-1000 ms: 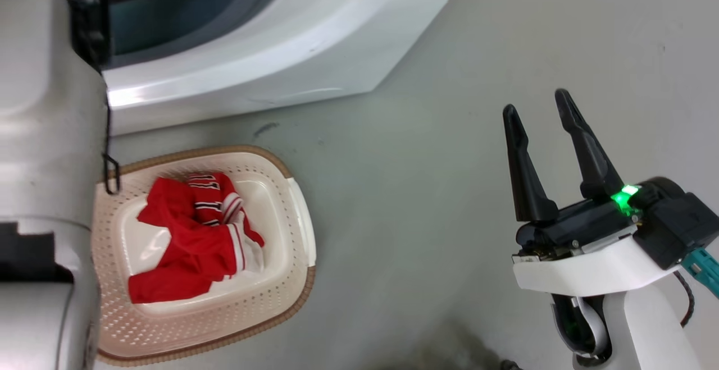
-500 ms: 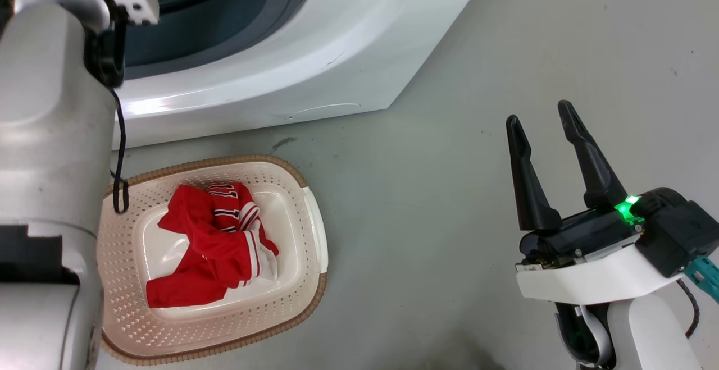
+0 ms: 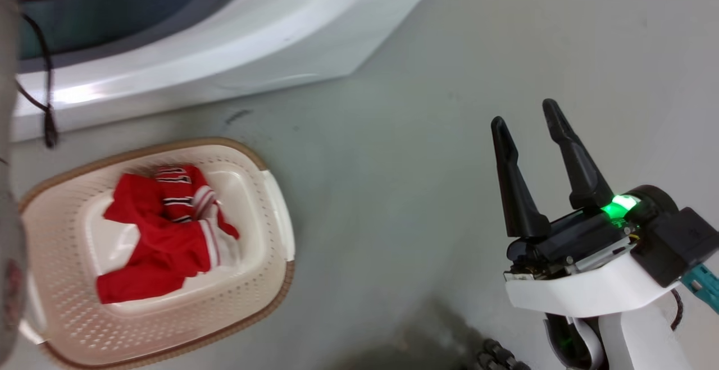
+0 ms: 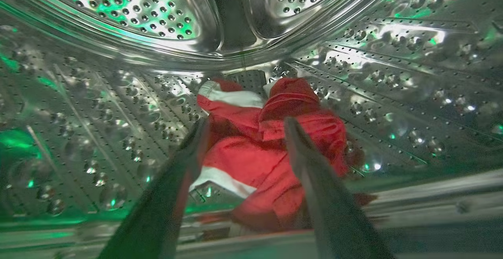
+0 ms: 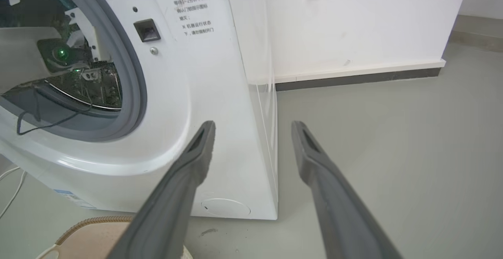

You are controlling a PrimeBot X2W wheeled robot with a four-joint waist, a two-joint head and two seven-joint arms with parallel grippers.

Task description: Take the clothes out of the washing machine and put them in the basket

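Bright, even indoor light, with soft motion blur in the head view. Green glow and glare speckle the shiny perforated steel drum [image 4: 118, 105], warped at the edges.

The right tool [image 3: 523, 114] has two long black tapered fingers [image 3: 518, 190], a green light [image 3: 618, 206] and white forearm [image 3: 584, 290].

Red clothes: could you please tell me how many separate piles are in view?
2. One pile lies in the basket; the other is in the washing machine drum, ahead of the open left gripper. Others may be hidden.
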